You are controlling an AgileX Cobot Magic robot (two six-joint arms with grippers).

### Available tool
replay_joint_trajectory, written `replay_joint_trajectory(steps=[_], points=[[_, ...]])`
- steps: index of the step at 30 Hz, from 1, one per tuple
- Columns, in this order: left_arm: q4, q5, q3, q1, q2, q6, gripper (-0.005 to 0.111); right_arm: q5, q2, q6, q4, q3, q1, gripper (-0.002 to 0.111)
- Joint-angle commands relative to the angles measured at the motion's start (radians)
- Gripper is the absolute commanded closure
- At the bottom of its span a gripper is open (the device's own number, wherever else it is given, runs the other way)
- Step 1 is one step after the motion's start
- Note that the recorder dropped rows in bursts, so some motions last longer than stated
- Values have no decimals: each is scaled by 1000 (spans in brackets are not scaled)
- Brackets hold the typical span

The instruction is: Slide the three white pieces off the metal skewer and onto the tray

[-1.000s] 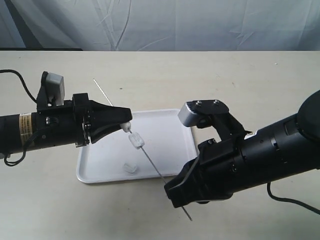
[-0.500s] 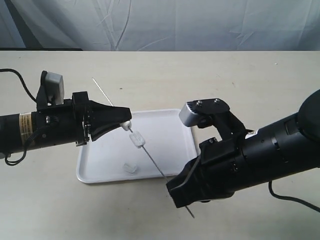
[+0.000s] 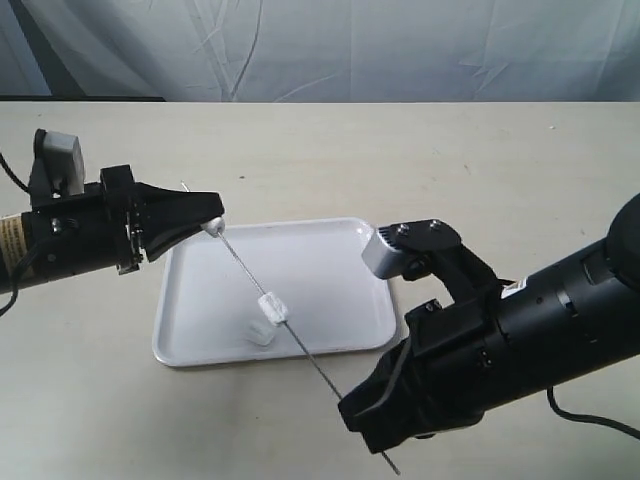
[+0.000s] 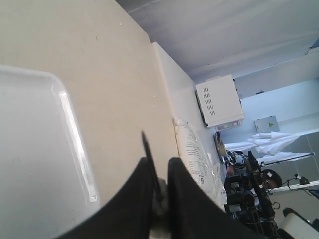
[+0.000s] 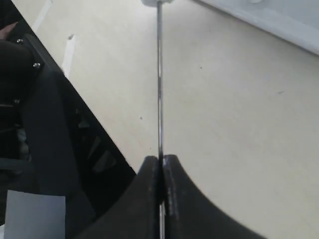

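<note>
above the tray (image 3: 335, 262), metal skewer (image 3: 240, 268) clamped in right gripper (image 3: 363, 412), left gripper (image 3: 214, 223) pinching white piece (image 3: 211, 229) (second piece (image 3: 271, 307) threaded)

Left arm (image 3: 70, 245), left of the glossy white rectangular tray (image 3: 200, 310): black cylindrical casing with a tan label band (image 3: 14, 240) carrying dark print, illegible. A light grey box-shaped camera module (image 3: 60, 155) is mounted on a black bracket. A thin black cable (image 3: 8, 172) shows at the end farthest from the tray. Left gripper (image 3: 212, 224): two matte black fingers tapering to narrow tips.

Right arm (image 3: 540, 320), right of the tray: bulkier black casing, glossy in parts, with a small white marking (image 3: 512, 288). A silver-grey rounded camera housing (image 3: 384, 252) sits under a black bracket with round screw heads (image 3: 433, 229). A second black cable (image 3: 590, 415) shows on the side away from the tray. Right gripper (image 3: 352, 408): matte black fingers of the same tapered form.
</note>
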Motion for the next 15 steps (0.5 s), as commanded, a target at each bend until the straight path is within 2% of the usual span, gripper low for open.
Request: replay_joint_trajectory(steps=[1, 7, 10, 12, 15], points=[[-105, 29, -4, 93, -10, 25, 107, 109, -51, 23, -88, 41, -1, 109], [-72, 29, -4, 179, -10, 25, 107, 151, -100, 90, -157, 50, -1, 109], [-45, 29, -4, 192, -10, 25, 107, 147, -103, 109, -179, 51, -1, 109], [32, 33, -4, 190, -10, 25, 107, 110, -103, 110, -179, 51, -1, 109], [196, 259, -4, 186, -10, 25, 107, 29, -105, 138, -176, 51, -1, 109]])
